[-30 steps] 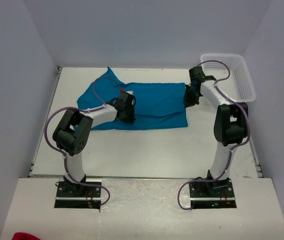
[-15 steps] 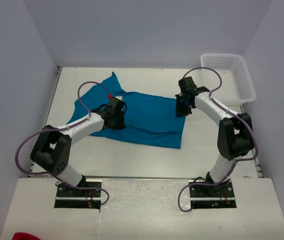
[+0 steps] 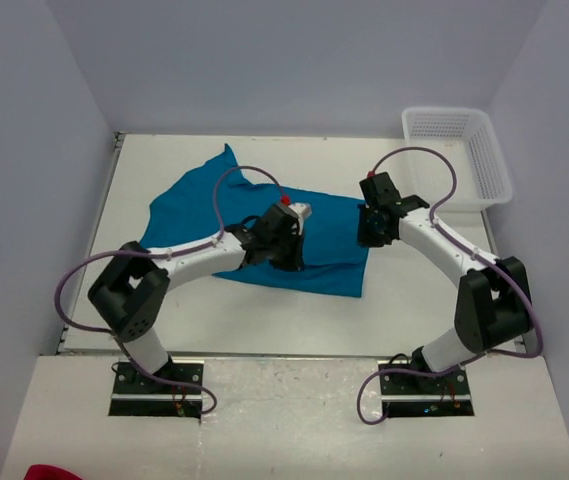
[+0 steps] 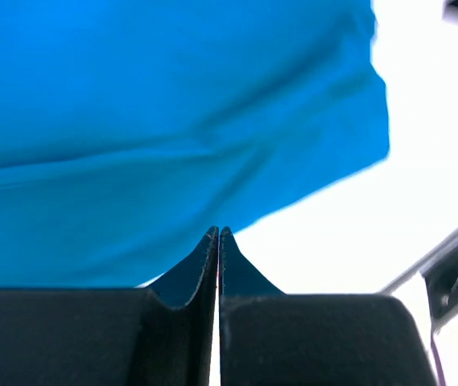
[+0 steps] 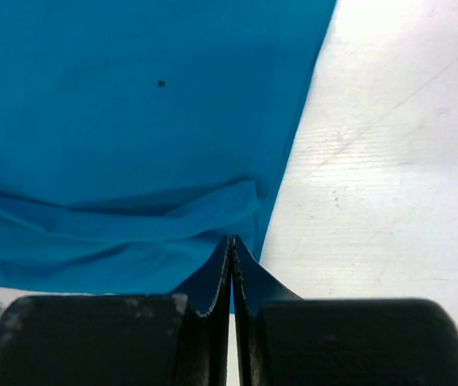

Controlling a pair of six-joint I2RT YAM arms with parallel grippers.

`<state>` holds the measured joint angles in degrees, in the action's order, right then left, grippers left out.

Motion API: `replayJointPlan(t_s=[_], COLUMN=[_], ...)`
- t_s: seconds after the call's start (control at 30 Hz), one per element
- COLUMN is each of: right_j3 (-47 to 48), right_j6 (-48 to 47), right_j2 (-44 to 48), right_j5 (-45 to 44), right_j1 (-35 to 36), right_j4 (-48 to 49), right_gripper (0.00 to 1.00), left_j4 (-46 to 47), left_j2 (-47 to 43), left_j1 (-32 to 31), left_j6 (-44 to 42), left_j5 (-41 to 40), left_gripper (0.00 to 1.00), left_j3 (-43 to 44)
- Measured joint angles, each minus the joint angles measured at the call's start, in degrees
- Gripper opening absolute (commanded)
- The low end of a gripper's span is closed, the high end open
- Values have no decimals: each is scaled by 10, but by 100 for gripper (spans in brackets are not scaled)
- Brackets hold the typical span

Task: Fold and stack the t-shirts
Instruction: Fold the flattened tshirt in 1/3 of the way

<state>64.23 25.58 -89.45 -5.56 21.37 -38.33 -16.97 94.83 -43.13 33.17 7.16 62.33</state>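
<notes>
One teal-blue t-shirt [image 3: 329, 228] lies rumpled on the white table [image 3: 264, 320], a point of cloth reaching toward the back left. My left gripper [image 3: 286, 250] hovers over the shirt's middle near its front edge. In the left wrist view it [image 4: 218, 231] is shut, and no cloth shows between the fingers; blurred shirt [image 4: 172, 96] fills the view behind. My right gripper [image 3: 372, 228] sits at the shirt's right edge. In the right wrist view it [image 5: 232, 238] is shut, with a fold of the shirt [image 5: 132, 121] lying on the table beyond its tips.
A white mesh basket [image 3: 500, 165] stands at the back right corner. Grey walls close the table on the left, back and right. Bare tabletop [image 5: 389, 185] lies right of the shirt's edge.
My left gripper has slid right across the shirt, staying shut. My right gripper moved forward and inward along the right edge, opening briefly and shutting again. The shirt has skewed from its flatter shape.
</notes>
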Motion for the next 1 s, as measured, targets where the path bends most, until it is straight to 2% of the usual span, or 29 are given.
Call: replayJointPlan(t_s=[0.13,0.27,0.5,0.73,0.77,0.87,0.9,1.0], right_j3=[0,0,0,5,5,5,5,1], right_j6=[6,8,8,7,7,5,5,4], right_j2=[26,35,37,31,30,10,4,-22], right_j5=[-21,-28,-40,-36,-34,-12,-7,11], right_j1=[0,0,0,0,0,0,0,0], right_j4=[1,-2,-9,-9,-10,-6,-4,1], right_gripper=[0,0,0,0,8,20,32,37], left_j4=[12,18,19,44,49,58,58,54], left_j2=[78,147,203,190,184,163,156,140], left_j1=[-71,-105,-110,-110,-111,-114,-116,-125], left_j6=[0,0,2,17,19,28,31,33], left_j5=[7,7,-1,-5,-6,-9,-10,-10], left_gripper=[0,0,0,0,0,0,0,0], left_j3=[33,78,126,98,88,57,48,29])
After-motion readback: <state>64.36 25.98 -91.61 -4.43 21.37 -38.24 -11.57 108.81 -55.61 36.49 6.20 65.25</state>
